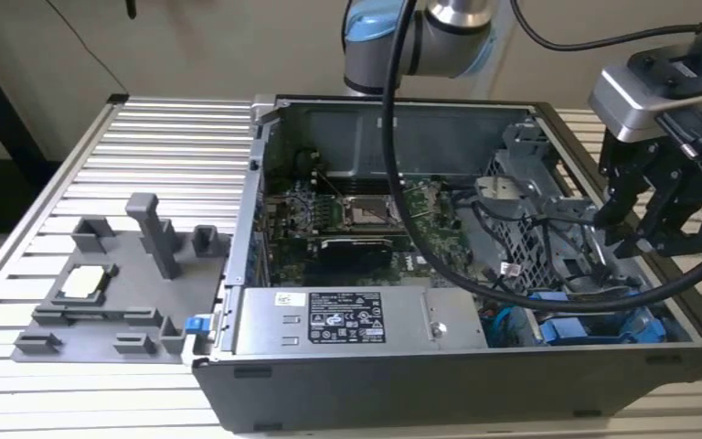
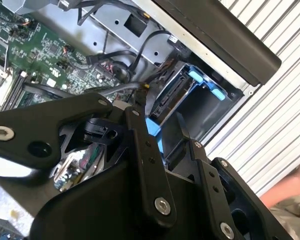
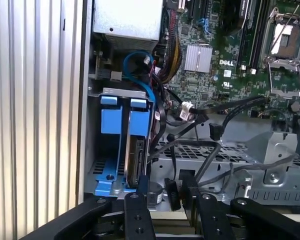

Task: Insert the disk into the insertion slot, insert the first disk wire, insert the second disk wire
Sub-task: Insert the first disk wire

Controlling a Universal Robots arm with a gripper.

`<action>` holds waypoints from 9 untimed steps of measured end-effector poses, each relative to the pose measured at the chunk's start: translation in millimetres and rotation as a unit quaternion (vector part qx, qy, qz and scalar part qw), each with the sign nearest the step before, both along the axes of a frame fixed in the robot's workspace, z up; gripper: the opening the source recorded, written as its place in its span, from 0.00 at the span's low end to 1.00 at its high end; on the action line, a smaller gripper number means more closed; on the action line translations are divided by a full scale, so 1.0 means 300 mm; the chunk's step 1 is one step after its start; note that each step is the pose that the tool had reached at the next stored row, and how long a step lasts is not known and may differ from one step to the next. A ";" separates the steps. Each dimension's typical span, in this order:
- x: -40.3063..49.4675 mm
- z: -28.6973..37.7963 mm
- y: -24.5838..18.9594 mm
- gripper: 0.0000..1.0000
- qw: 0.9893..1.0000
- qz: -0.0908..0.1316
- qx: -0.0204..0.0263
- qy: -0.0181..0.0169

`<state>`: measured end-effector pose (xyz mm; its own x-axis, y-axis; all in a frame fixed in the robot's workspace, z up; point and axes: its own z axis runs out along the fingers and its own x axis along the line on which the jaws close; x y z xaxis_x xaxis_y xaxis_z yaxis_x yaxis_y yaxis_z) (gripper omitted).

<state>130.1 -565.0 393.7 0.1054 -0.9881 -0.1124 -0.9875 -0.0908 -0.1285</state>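
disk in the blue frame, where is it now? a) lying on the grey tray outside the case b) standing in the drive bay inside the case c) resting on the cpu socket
b: in the first wrist view the blue-framed disk stands inside the insertion slot of the open case.

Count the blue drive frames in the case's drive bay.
2. In the first wrist view they stand side by side in the insertion slot: one blue frame next to the case's outer wall, the other frame beside it, holding the disk. Others may be hidden.
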 end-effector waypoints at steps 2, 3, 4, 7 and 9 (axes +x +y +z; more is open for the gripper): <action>0.000 -0.003 0.005 0.41 1.000 0.004 0.001 -0.001; 0.000 -0.005 0.007 0.41 1.000 0.006 0.002 -0.001; 0.000 -0.006 0.008 0.41 1.000 0.008 0.002 -0.001; 0.004 -0.009 0.008 0.41 1.000 0.013 0.004 -0.002; 0.009 -0.009 0.008 0.41 1.000 0.017 0.005 -0.003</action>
<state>132.9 -562.5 391.0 0.1392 -0.9826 -0.1226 -0.9833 -0.1225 -0.1349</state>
